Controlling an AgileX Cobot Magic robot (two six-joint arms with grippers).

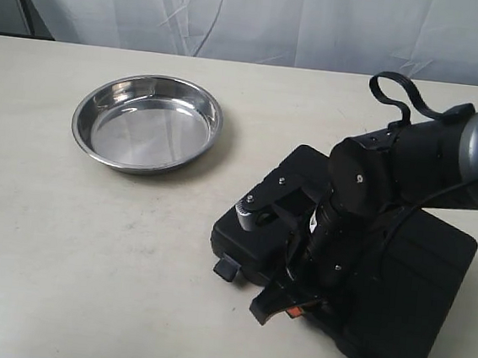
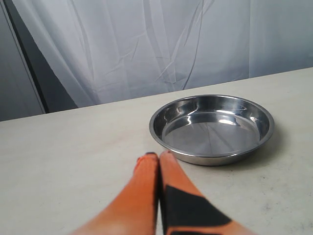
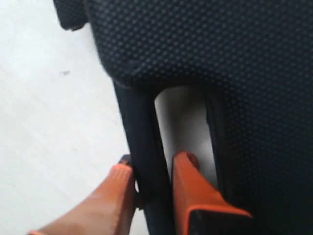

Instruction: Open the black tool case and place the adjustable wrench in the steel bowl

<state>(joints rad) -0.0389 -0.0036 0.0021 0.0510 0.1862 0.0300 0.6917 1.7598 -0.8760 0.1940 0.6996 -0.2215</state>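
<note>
The right gripper [image 3: 151,169] was clamped on the handle [image 3: 142,127] of the closed black tool case [image 1: 433,278], well apart from the steel bowl [image 1: 146,129]. The left gripper [image 2: 159,156], pinched together and empty, was held well back from that bowl.

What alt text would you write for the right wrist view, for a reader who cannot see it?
The right tool grips the handle of the black case, one orange finger outside the handle and one in its opening. The dimpled case fills most of the view, with pale table beside it.

High exterior, low wrists, shared bowl [image 1: 147,123]
</note>
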